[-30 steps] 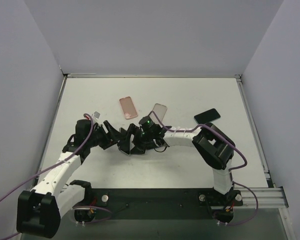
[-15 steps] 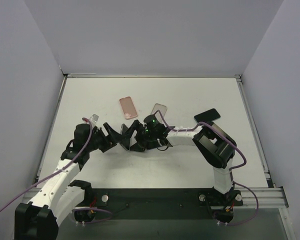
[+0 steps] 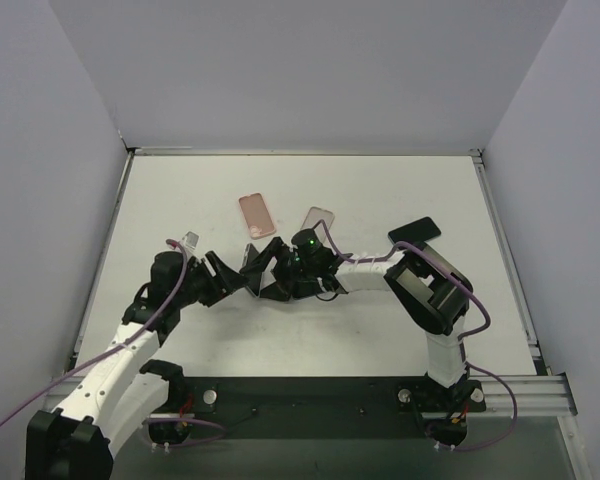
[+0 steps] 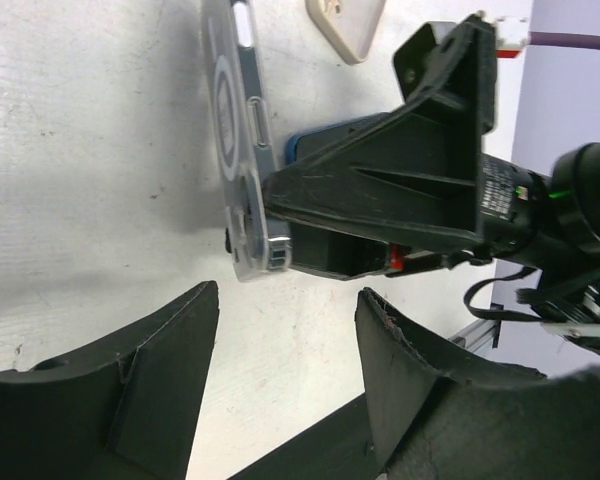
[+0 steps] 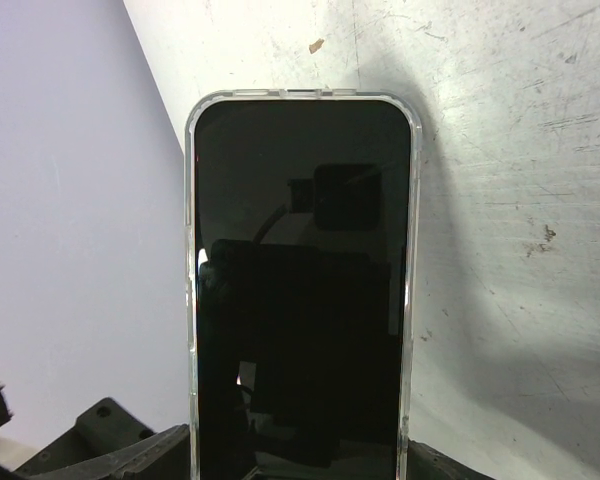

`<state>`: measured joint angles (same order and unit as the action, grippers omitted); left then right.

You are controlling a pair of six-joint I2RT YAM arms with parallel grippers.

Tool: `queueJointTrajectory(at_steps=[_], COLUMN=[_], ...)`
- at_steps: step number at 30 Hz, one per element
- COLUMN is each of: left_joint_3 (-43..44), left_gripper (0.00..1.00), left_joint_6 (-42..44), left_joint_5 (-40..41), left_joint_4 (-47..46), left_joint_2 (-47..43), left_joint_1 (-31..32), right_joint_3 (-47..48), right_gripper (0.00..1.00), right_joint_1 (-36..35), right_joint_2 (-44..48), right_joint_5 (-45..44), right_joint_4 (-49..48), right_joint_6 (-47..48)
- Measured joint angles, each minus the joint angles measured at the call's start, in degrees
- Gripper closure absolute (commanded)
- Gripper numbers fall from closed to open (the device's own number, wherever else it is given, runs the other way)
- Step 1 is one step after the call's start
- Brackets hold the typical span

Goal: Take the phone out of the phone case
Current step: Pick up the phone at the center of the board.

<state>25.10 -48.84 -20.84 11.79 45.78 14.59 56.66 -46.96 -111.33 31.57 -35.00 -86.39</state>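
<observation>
The phone in its clear case (image 5: 300, 290) stands on edge, screen toward the right wrist camera. My right gripper (image 5: 300, 455) is shut on its lower part. In the top view the cased phone (image 3: 251, 259) sits at mid-table in my right gripper (image 3: 272, 276). My left gripper (image 3: 223, 273) is open and empty just left of it. In the left wrist view the case's edge (image 4: 242, 150) shows beyond my left gripper (image 4: 285, 300), a short gap away, with the right gripper's black finger (image 4: 380, 190) clamped on it.
A pink case (image 3: 256, 214) and a pale clear case (image 3: 318, 218) lie flat behind the grippers; the pale one also shows in the left wrist view (image 4: 345, 20). A black phone (image 3: 414, 231) lies at the right beside the right arm's elbow.
My left gripper has barely moved and stands open. My right gripper has shifted slightly toward the back of the table with the phone.
</observation>
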Motion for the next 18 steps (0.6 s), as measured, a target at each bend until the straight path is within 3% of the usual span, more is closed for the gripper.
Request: queueJointTrajectory(at_steps=[10,18], left_joint_3=[0.3,0.8], left_gripper=[0.48,0.39], left_joint_6=[1.5,1.5], left_joint_5=[1.6,1.6], left_joint_4=[-0.5,-2.0], left_joint_2=[7.8,8.8], left_joint_1=[0.3,0.5], right_joint_3=[-0.2,-0.6], right_gripper=[1.0,1.0], right_joint_1=[0.1,0.2], right_joint_2=[0.0,0.0], right_joint_5=[0.0,-0.3], right_joint_4=[-0.6,-1.3], right_joint_6=[-0.6,-0.6])
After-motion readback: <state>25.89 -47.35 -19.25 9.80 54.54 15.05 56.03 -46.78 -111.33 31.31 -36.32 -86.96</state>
